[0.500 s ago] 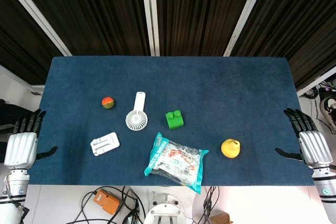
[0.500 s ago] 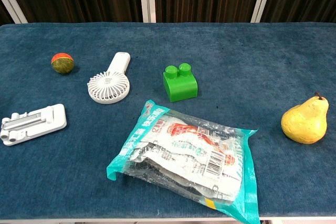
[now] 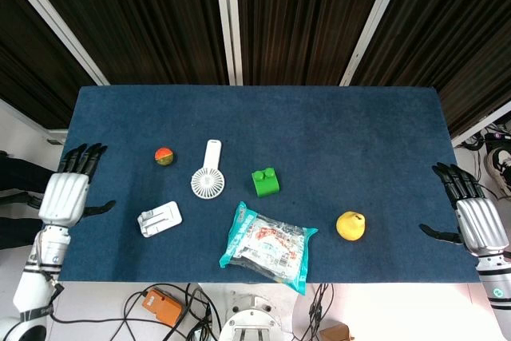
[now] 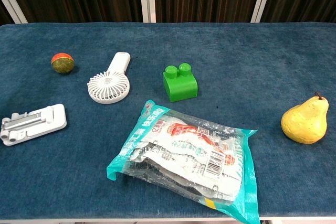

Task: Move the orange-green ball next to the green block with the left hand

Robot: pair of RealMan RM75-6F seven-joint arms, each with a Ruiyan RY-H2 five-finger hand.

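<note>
The orange-green ball lies on the blue table at the left. The green block sits near the middle, with a white hand fan between the two. My left hand hovers open over the table's left edge, well left of the ball, fingers spread and pointing away from me. My right hand is open at the table's right edge. Neither hand shows in the chest view.
A white folding stand lies in front of the ball. A snack bag lies near the front edge. A yellow pear sits at the right.
My left hand has moved up and to the right, from beside the table's corner to over its left edge. The right hand and the objects have not moved.
</note>
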